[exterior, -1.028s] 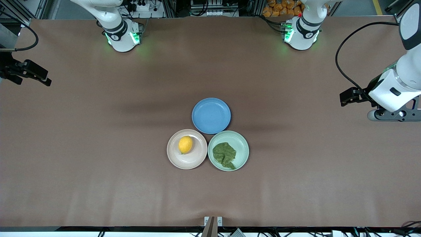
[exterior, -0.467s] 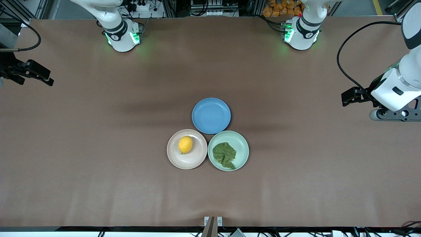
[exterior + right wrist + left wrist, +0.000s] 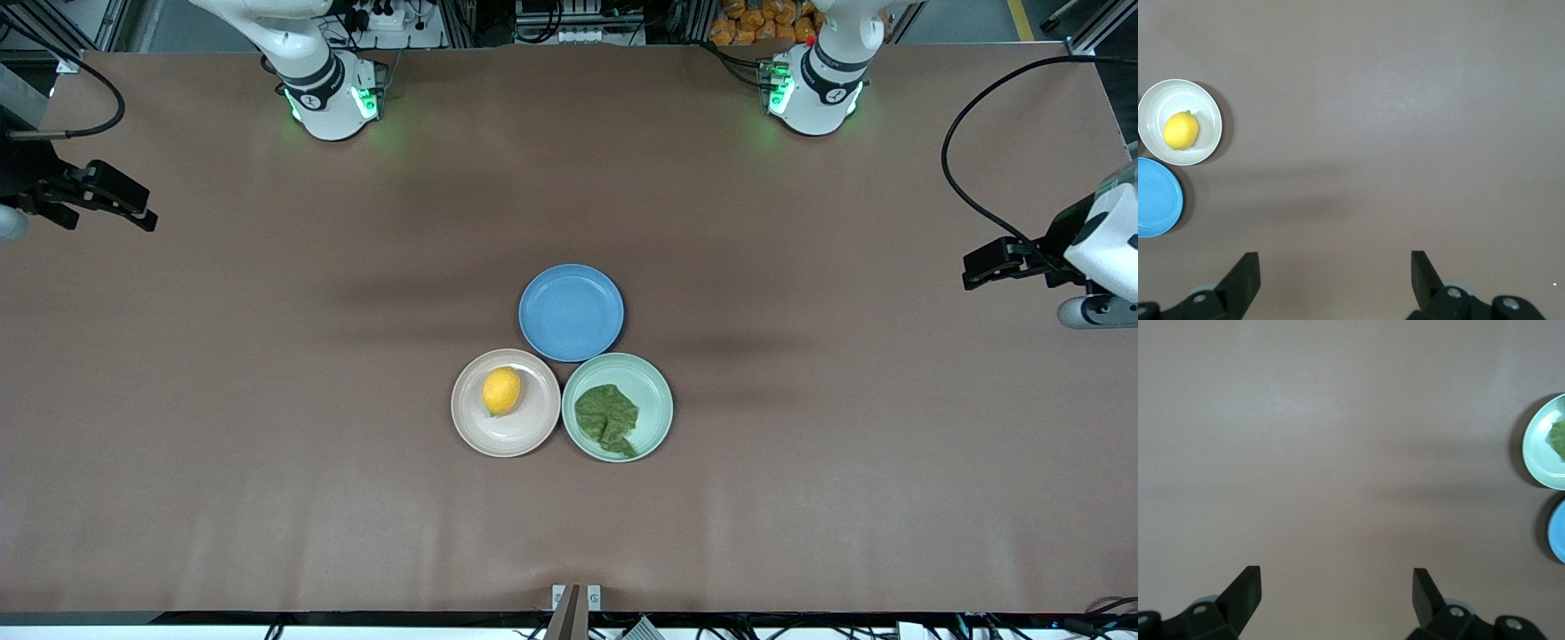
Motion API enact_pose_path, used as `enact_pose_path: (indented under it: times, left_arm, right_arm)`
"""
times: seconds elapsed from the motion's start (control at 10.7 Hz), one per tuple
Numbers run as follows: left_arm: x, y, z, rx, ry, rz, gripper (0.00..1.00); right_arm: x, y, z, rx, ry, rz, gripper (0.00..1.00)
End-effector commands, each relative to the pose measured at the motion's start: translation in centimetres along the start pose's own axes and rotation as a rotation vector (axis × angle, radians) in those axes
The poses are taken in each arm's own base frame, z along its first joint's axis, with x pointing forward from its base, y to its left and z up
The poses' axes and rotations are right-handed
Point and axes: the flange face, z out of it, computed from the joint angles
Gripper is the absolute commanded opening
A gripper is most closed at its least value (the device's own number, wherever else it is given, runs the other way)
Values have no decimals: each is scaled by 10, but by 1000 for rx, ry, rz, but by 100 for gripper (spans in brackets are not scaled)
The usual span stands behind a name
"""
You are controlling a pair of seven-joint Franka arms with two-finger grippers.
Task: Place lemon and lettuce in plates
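1. The small oval yellow lemon (image 3: pixel 501 390) lies in the pale beige-pink round plate (image 3: pixel 524 432); the dark green wrinkly lettuce leaf (image 3: pixel 606 419) lies in the pale mint round plate (image 3: pixel 653 387).
2. The left gripper (image 3: pixel 1336 581) hangs over bare table at its own end, fingers apart, holding nothing.
3. The right gripper (image 3: pixel 1335 263) does likewise at its end.
4. Both placings look done; probably nothing remains but parking the arms.

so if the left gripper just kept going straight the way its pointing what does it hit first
Probably just the bare table. In its wrist view the open left gripper faces plain brown surface. The mint green plate with the lettuce and the blue plate sit off to one side, out of that line. Depth is hard to judge.
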Motion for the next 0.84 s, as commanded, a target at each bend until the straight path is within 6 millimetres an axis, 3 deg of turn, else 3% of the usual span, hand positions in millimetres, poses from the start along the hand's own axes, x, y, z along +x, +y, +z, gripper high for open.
enact_pose_path:
  times: [0.0,0.19,0.37,0.56,0.65,0.75]
  left_arm:
    - [-14,5,-8,-18,35,19,100]
    - [-24,11,20,3,12,27,100]
    - [-38,15,28,19,35,29,100]
    - [-46,17,24,27,54,26,100]
    - [-49,13,12,24,77,18,100]
    - [-50,-4,5,19,97,-13,100]
  right_arm:
    - [-3,2,-2,2,3,5,100]
    - [-2,3,-3,2,4,-3,100]
    - [0,3,-9,-2,18,-8,100]
    - [0,3,-10,-2,20,-5,100]
    - [0,3,-9,-1,19,-5,100]
    - [0,3,-9,-1,19,-5,100]
